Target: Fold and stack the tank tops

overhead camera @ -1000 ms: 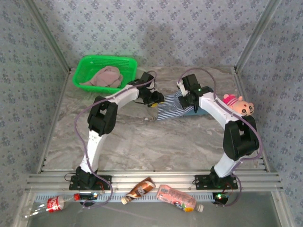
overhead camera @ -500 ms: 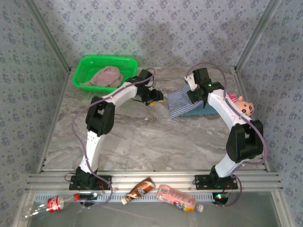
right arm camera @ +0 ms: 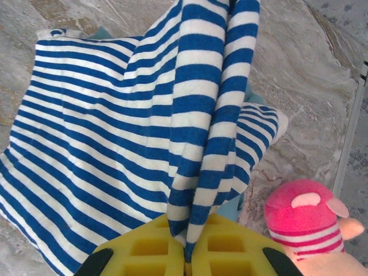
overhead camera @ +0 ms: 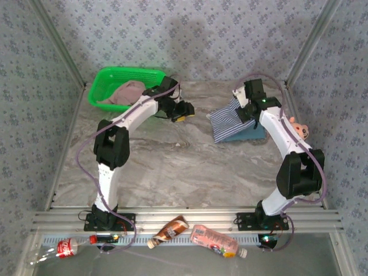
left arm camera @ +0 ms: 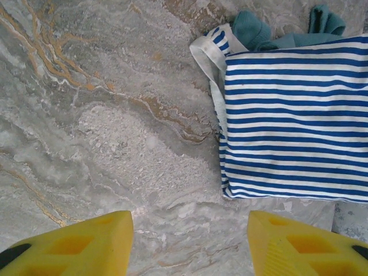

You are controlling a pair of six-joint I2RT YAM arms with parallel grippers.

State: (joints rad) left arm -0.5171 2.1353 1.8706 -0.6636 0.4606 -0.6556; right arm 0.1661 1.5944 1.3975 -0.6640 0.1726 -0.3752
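I see a grey marbled desk (overhead camera: 172,164) from above, with my two arms reaching toward its far side.

My right tool (overhead camera: 241,110) is at the far right of the desk. Its yellow fingers are pressed together on a gathered fold of the navy-and-white striped fabric tank top (overhead camera: 225,122). On the right wrist camera, the right tool (right arm camera: 186,248) pinches a narrow band of the striped top (right arm camera: 103,132). The rest of the top spreads out wide below it. The striped top lies partly over a plain teal-blue fabric tank top (overhead camera: 252,135), which sits flat on the desk beneath it. A pink plush toy with a striped body (overhead camera: 297,127) sits just to the right of these two tops, near the desk's right edge. It also appears at the lower right on the right wrist camera (right arm camera: 307,218).

My left tool (overhead camera: 183,111) is at the far middle of the desk, well to the left of the striped top. On the left wrist camera, the left tool (left arm camera: 190,224) has its two yellow fingers (left arm camera: 80,244) spread wide apart with nothing between them. It is above bare desk (left arm camera: 86,115). The striped top (left arm camera: 293,121) lies ahead and to the right, and a bit of the teal top (left arm camera: 253,31) shows past its far edge.

A dusty pink fabric tank top (overhead camera: 129,93) lies crumpled in a green plastic basket (overhead camera: 123,71) at the far left corner.
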